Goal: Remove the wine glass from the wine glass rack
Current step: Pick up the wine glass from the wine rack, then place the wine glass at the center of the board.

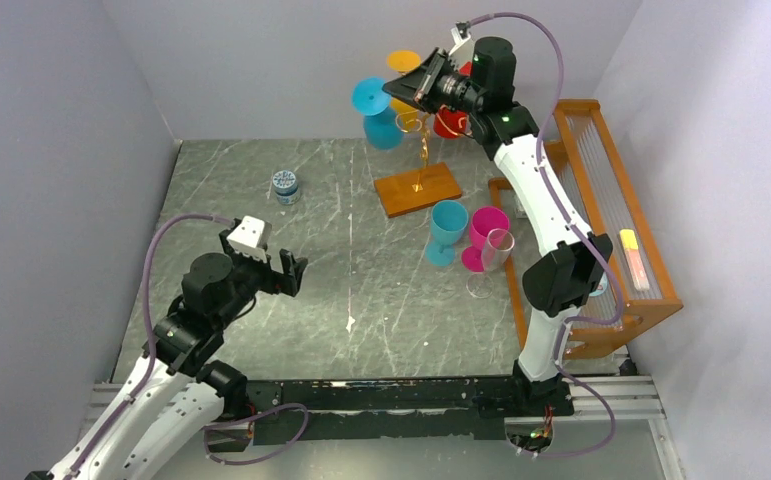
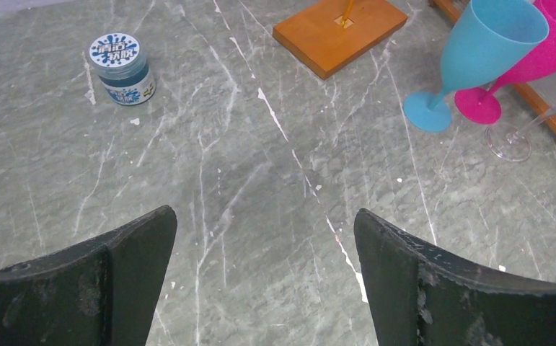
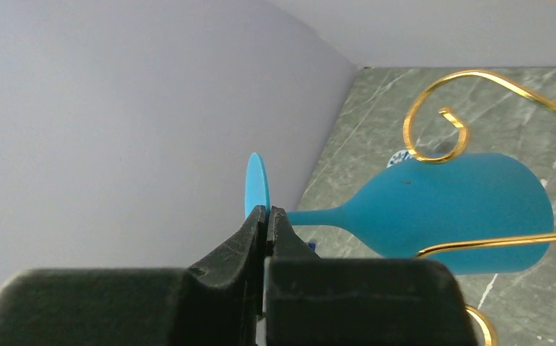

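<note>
Hovering over the grey marbled table (image 1: 361, 300), the left gripper (image 1: 286, 272) has its jaws spread wide with nothing between them; farther out a blue goblet (image 1: 446, 232), a pink goblet (image 1: 486, 235) and a clear glass (image 1: 491, 265) stand close together on the table. Beyond them stands the wine glass rack (image 1: 418, 188), a thin gold wire stem with curled scroll arms on a flat brown wooden base; the wine glass (image 1: 381, 130), opaque teal, is held just left of the rack with its round foot uppermost and its bowl below, a gold scroll crossing the bowl. Up there the right gripper (image 3: 266, 213) has its jaws pressed together, tips right by the join of stem and foot, holding the glass. The right arm covers much of the rack's top; a red glass (image 1: 451, 122) and an orange disc (image 1: 403, 60) show only in part.
</note>
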You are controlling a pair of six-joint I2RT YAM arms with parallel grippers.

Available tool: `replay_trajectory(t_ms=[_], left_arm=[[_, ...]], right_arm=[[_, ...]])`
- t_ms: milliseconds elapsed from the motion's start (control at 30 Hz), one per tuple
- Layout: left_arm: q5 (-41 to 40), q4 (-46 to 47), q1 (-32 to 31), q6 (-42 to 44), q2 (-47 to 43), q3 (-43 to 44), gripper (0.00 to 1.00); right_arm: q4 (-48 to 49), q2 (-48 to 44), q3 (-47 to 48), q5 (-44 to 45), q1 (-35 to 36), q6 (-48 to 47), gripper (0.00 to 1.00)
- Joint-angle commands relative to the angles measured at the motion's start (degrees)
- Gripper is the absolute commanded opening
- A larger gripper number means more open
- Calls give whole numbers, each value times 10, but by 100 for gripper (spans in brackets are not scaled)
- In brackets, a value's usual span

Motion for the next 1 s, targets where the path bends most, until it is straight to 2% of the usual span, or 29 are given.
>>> replay_trajectory(t_ms=[0,233,467,733,967], left_arm=[[-30,-18,3,-16,-16,23,97],[-51,-30,3,-33,-23,31,97],[-25,-78,3,-98,-42,73,97],[36,-93,3,-150,-66,127,97],[132,-71,4,-190,-28,152,86]], right_arm=[[15,-4,4,-79,16,-46,0],[-16,-43,-40,-98,61,-137,0],[-34,-127,-145,-34,127,-249,0],[76,-255,-349,-31,162,-252,0],[179,-344,-488,-59,169,-195,0]])
